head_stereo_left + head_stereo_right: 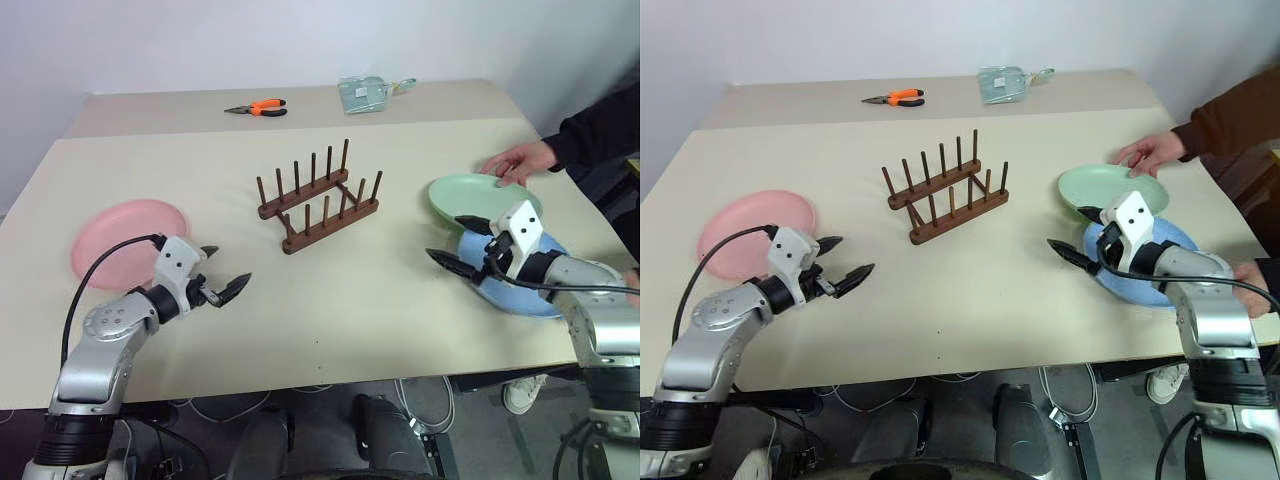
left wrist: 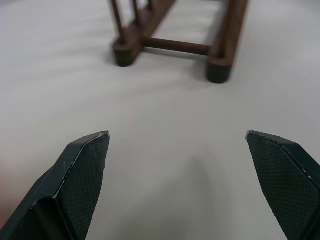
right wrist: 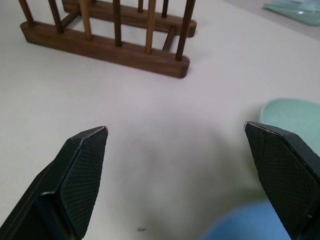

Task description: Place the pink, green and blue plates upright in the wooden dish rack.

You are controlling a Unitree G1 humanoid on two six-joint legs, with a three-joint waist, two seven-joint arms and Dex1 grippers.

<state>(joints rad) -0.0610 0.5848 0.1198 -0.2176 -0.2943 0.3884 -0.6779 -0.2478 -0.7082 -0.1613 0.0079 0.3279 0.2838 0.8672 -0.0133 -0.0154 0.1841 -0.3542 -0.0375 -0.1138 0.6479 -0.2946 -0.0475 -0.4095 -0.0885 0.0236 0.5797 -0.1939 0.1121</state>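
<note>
Beige desk (image 1: 330, 300) | round matte pastel plastic plates, flat: pink (image 1: 115, 237) left; mint green (image 1: 470, 195) overlapping light blue (image 1: 525, 295) right; likely light, stiff, slick, take by rim | dark wooden pegged rack (image 1: 318, 197) centre, empty | left fingers (image 2: 82, 165), right fingers (image 3: 82, 170) spread wide, empty.

A beige table (image 1: 330, 310) fills the middle of the room, with a darker, greyer strip along its far edge. Behind it rises a plain white wall (image 1: 300, 40). Under the near edge, cables (image 1: 420, 400) trail over a dark grey floor (image 1: 330, 410). The light is even and soft.
</note>
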